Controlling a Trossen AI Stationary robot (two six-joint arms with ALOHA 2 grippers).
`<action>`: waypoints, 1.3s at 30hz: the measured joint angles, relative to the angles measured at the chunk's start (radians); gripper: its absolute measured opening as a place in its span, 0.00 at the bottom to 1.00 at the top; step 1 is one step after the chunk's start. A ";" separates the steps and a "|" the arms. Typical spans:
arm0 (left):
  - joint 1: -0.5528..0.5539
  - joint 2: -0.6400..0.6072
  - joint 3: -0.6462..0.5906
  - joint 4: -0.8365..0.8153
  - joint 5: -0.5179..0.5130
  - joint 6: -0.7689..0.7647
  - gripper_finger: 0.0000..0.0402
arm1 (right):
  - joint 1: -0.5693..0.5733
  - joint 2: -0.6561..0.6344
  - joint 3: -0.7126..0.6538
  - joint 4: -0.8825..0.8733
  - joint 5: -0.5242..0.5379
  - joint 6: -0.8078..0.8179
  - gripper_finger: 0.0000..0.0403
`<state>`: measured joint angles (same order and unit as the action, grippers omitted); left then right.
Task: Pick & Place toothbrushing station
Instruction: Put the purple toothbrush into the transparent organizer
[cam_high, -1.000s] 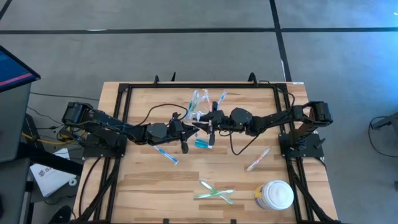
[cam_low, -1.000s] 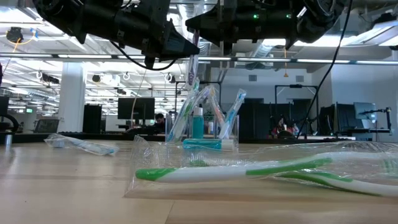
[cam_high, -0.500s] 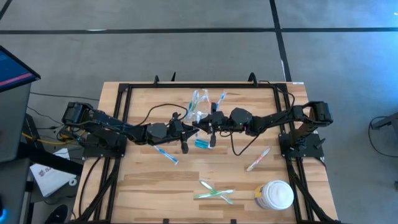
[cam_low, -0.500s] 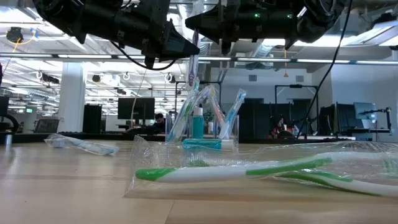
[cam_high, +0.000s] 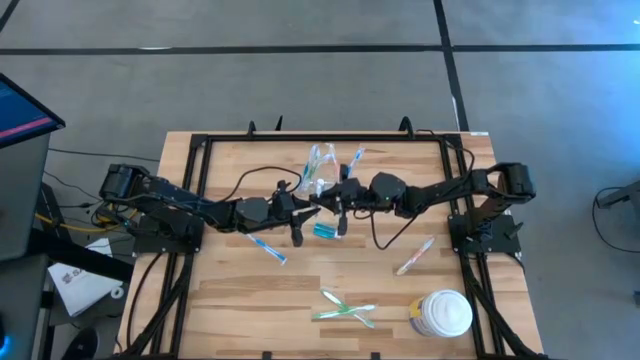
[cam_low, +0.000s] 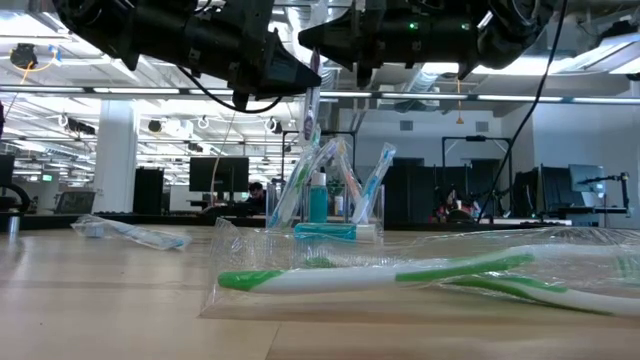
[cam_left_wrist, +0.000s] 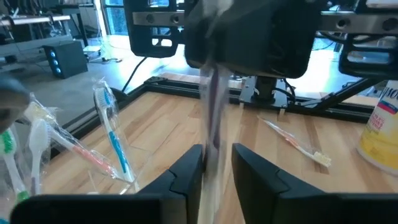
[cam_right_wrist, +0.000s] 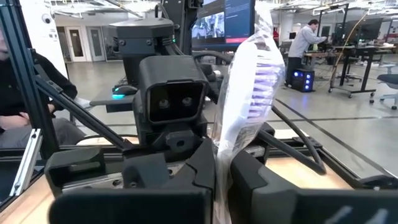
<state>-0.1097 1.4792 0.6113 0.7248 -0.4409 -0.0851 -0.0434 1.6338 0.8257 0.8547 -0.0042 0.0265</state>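
Toothbrushing station pieces are sitting around one landmark, the clear holder (cam_high: 322, 178) standing mid-table toward the far edge. Largest first: the wooden table (cam_high: 230, 300) is carrying everything. The left gripper (cam_high: 303, 208) and right gripper (cam_high: 337, 196) are meeting just in front of the holder, apparently for a handover. The right gripper's fingers (cam_right_wrist: 205, 165) are clamping a wrapped toothbrush (cam_right_wrist: 249, 93) upright, while the left gripper's fingers (cam_left_wrist: 186, 171) are flanking the same wrapper, seemingly loosening. A teal tube (cam_high: 324, 231) is lying just nearer than the holder, probably waiting its turn.
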 joint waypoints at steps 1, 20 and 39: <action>0.000 -0.002 0.000 0.001 -0.001 0.007 0.22 | -0.003 -0.004 0.000 -0.006 0.000 0.000 0.02; -0.004 -0.153 -0.004 -0.175 -0.047 0.020 0.48 | -0.037 -0.006 0.000 -0.040 0.001 0.000 0.02; -0.008 -0.148 -0.004 -0.187 -0.045 0.017 0.46 | -0.146 -0.147 -0.001 -0.276 0.004 -0.027 0.02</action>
<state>-0.1177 1.3312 0.6075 0.5381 -0.4854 -0.0677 -0.1889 1.4871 0.8249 0.5782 -0.0006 -0.0002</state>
